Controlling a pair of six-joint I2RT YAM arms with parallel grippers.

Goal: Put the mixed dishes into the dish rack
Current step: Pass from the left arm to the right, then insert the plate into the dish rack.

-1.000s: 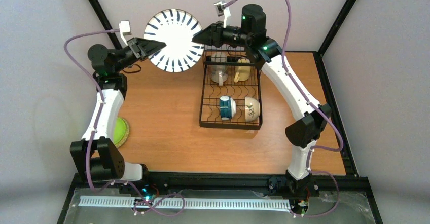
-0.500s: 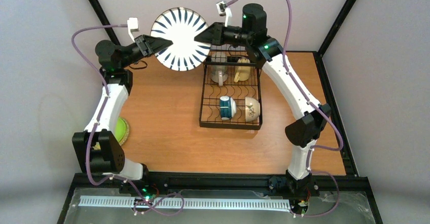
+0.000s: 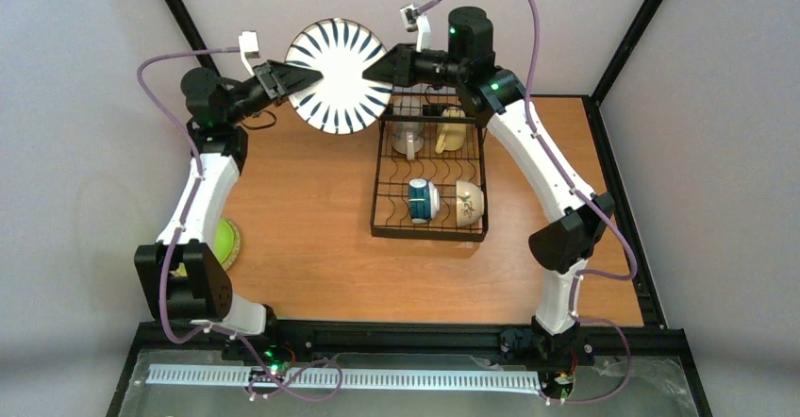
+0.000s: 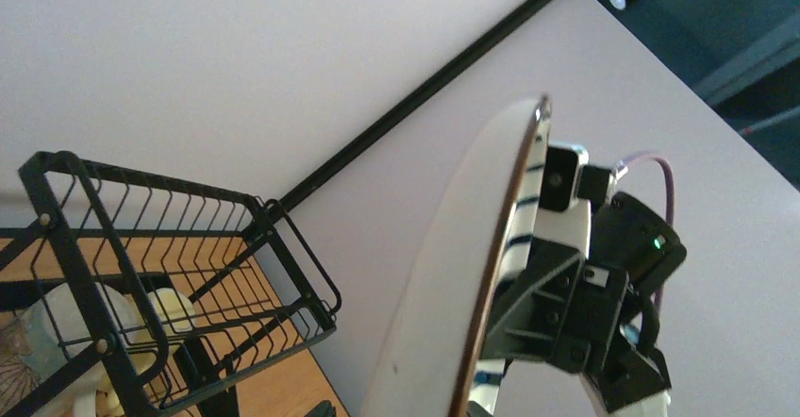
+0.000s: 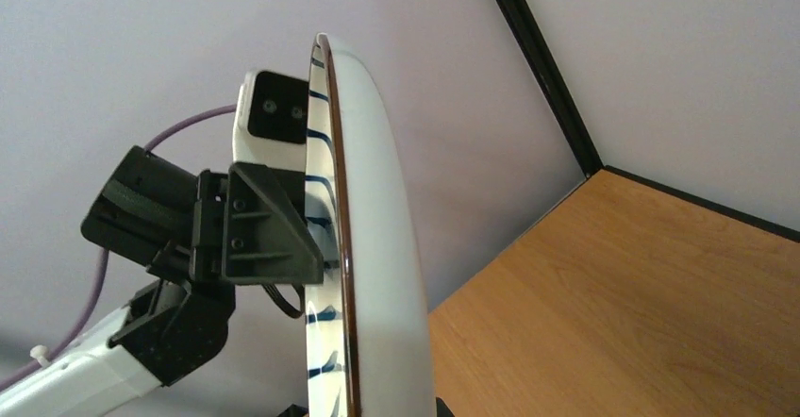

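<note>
Pale walls (image 3: 94, 21) behind, wood counter (image 3: 302, 200) below.

- Blue-and-white striped plate (image 3: 340, 75) is up in the air at the far edge, on edge, just left of the dish rack's (image 3: 429, 233) tall basket end. Not in a slot yet.
- Change over the last second: plate carried a little right, toward the rack, left arm following. It now overlaps the rack's far-left corner in the top view.
- Left gripper (image 3: 307, 77) sits at the plate's left rim, right gripper (image 3: 370, 70) at the opposite rim. Reads as a hand-over in mid-air.
- Right jaws: clenched on the plate's rim; the left wrist view shows one finger flat on the striped face.
- Left jaws: straddling the rim, but grip or release cannot be told.
- Already racked: clear glass mug (image 3: 408, 134), yellow mug (image 3: 451, 134), teal-and-white cup (image 3: 422, 200), cream bowl (image 3: 469, 203).
- Lime-green plate (image 3: 225, 243) waits on the counter by the left arm.

Judgement: if the left lets go cleanly, the right arm is well placed to lower the plate into the curved slots.
</note>
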